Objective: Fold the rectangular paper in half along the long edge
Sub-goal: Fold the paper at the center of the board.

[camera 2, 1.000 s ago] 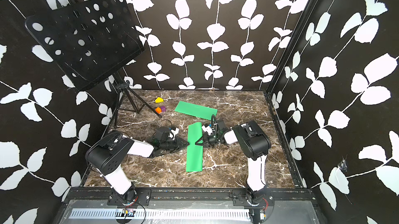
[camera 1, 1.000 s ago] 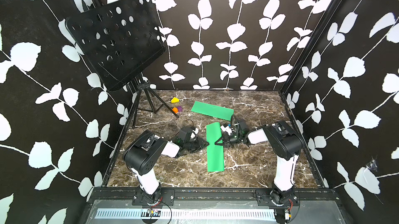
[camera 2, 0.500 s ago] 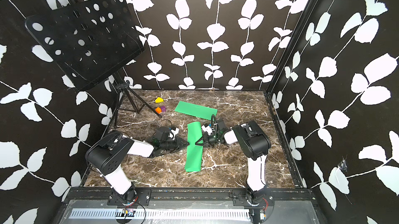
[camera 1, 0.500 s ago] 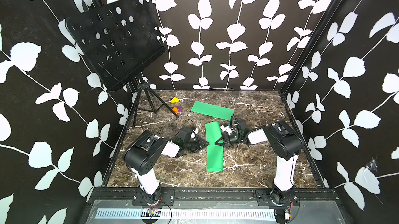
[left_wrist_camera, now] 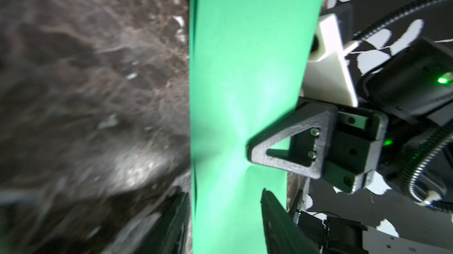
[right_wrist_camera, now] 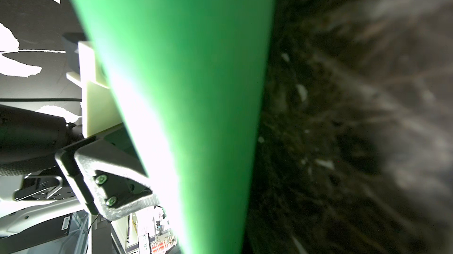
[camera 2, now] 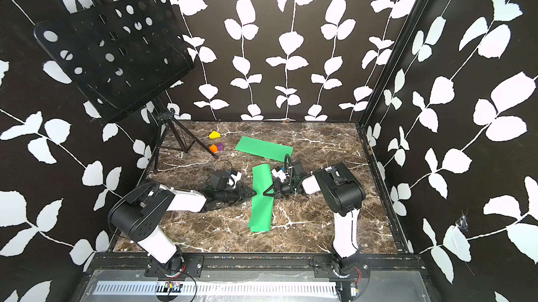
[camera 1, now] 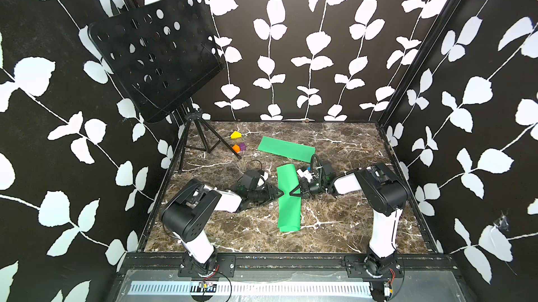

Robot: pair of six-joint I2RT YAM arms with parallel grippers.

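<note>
Both arms are the same build: left arm (camera 1: 203,207) and right arm (camera 1: 378,189) have fat black joint housings and glossy white link shells. Black base plates (camera 1: 203,265) sit at 7 and 5 o'clock of the scene, with thin red/black wires (camera 1: 391,275) at each. Left gripper (camera 1: 278,192) and right gripper (camera 1: 294,192) have dark printed fingers (left_wrist_camera: 324,142): open triangle frames, visible layer lines, two silver screws (left_wrist_camera: 314,131) apiece. Cream printed camera bracket (left_wrist_camera: 328,69) behind the fingers. Black corrugated cable (left_wrist_camera: 421,157) comes off the wrist. Green LED (left_wrist_camera: 442,80) lit. White sticker label (right_wrist_camera: 65,223) on the left arm.
</note>
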